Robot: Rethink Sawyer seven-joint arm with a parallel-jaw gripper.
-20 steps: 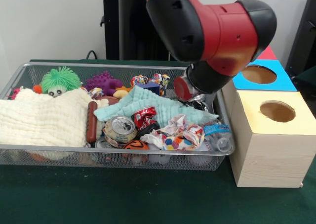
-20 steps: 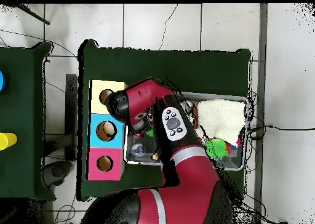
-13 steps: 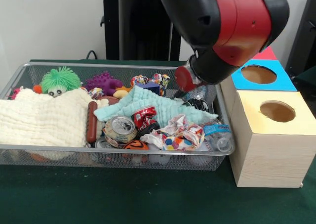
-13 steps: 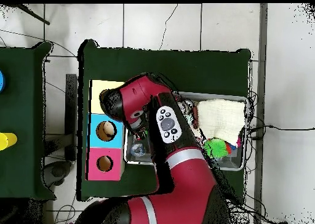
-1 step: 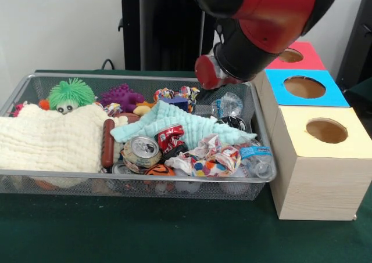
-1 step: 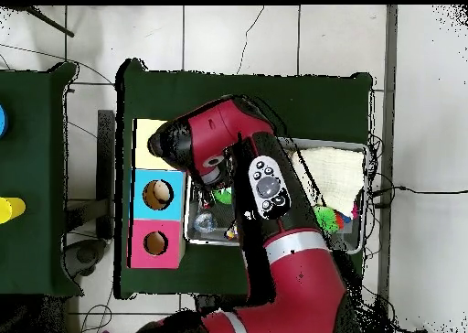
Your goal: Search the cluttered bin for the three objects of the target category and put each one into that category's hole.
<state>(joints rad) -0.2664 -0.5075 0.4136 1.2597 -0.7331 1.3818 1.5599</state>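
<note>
The wire bin holds mixed clutter: a crushed silver can, a crushed red can, a clear bottle with a blue label, a crumpled clear bottle, a toy hot dog and crumpled colourful paper. The arm's red wrist end hangs above the bin's back right corner. My gripper is mostly hidden behind it, and I see nothing held. In the overhead view the arm covers the bin's left half, beside the boxes.
Right of the bin stands a row of boxes with round holes: yellow, blue, red. A cream cloth, a teal cloth, a green spiky toy and a purple one lie in the bin.
The arm has risen out of the bin's right part and drawn up and back. The crumpled clear bottle it covered now shows.
</note>
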